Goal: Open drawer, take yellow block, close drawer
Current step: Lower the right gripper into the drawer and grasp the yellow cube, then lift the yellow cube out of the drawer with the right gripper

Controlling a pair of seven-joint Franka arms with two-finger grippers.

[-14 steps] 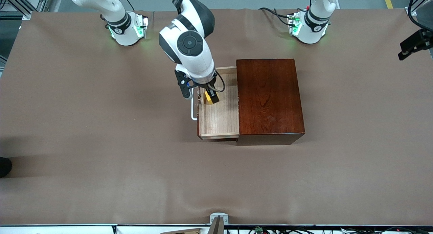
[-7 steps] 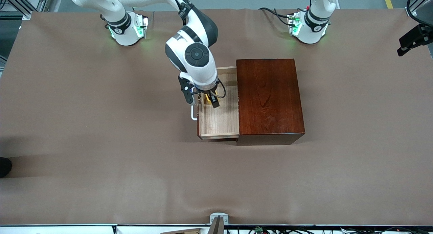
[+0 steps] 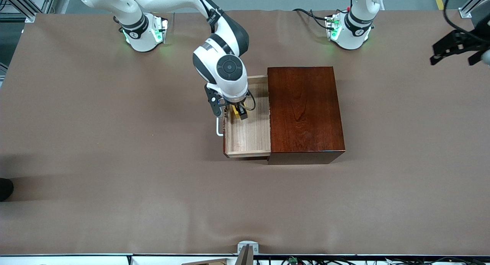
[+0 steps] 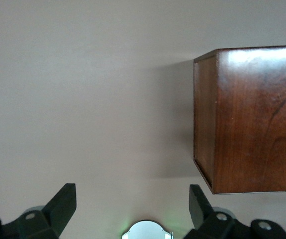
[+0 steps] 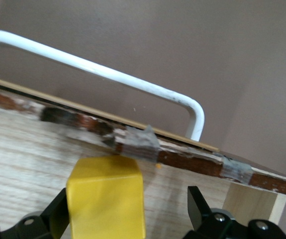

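The drawer (image 3: 249, 136) of the dark reddish-brown box (image 3: 304, 108) stands pulled out toward the right arm's end, its white handle (image 3: 218, 127) in front. The yellow block (image 3: 236, 111) lies on the drawer's pale floor close to the drawer front. My right gripper (image 3: 238, 113) is down in the drawer, open, its fingers on either side of the block (image 5: 107, 199); one finger is against the block and the other stands apart from it. The handle (image 5: 108, 74) shows just past the block. My left gripper (image 3: 455, 52) is open and empty, up in the air at the left arm's end of the table.
The left wrist view shows a corner of the box (image 4: 252, 119) and the brown table cover (image 4: 83, 99) below the open left gripper (image 4: 133, 194). The drawer front edge (image 5: 192, 159) is worn, with tape patches.
My right gripper has sunk lower into the drawer, down around the yellow block. My left gripper has moved in from the table's end toward the box.
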